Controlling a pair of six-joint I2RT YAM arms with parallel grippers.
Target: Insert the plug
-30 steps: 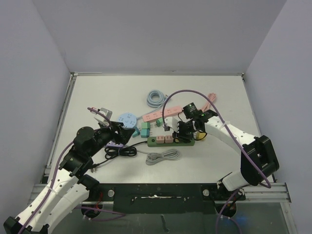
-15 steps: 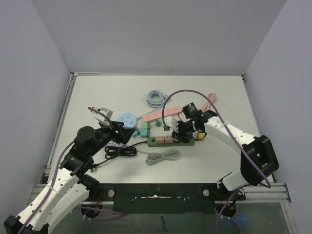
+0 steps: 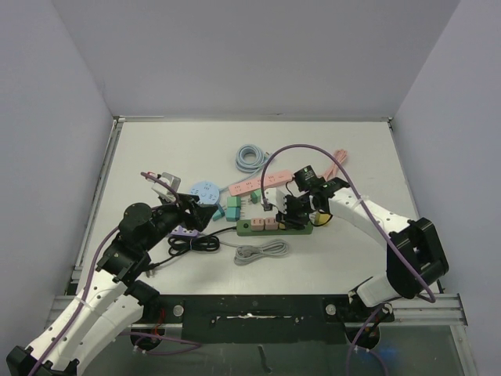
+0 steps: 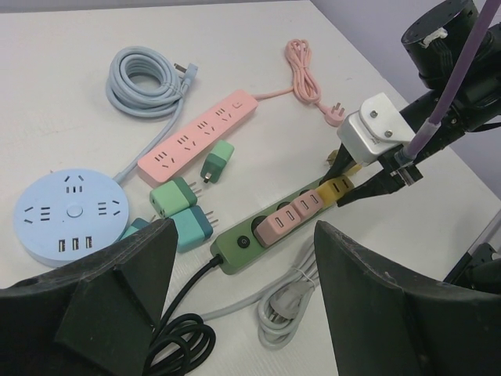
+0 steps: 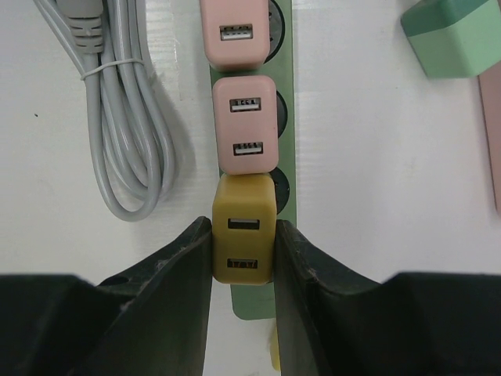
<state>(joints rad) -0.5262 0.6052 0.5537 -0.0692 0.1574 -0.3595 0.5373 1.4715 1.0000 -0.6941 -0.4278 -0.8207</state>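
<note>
The right tool (image 5: pixel 242 258) clamps the yellow plug (image 5: pixel 243 231), seated on the green power strip (image 5: pixel 284 149). Two pink adapters (image 5: pixel 244 124) sit at the plug's 12 o'clock; a coiled gray cable (image 5: pixel 125 133) lies at 10 o'clock.

Pink adapter (image 5: pixel 244 125) flush against yellow plug (image 5: pixel 243 235)

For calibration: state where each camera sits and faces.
Top external: above and behind, looking down on white table; left arm, right arm show.
Left wrist: low, facing across green plastic power strip toward right arm; own jaws show.
Right wrist: straight down on mustard-yellow charger plug between own jaws.
All share the strip.
</note>
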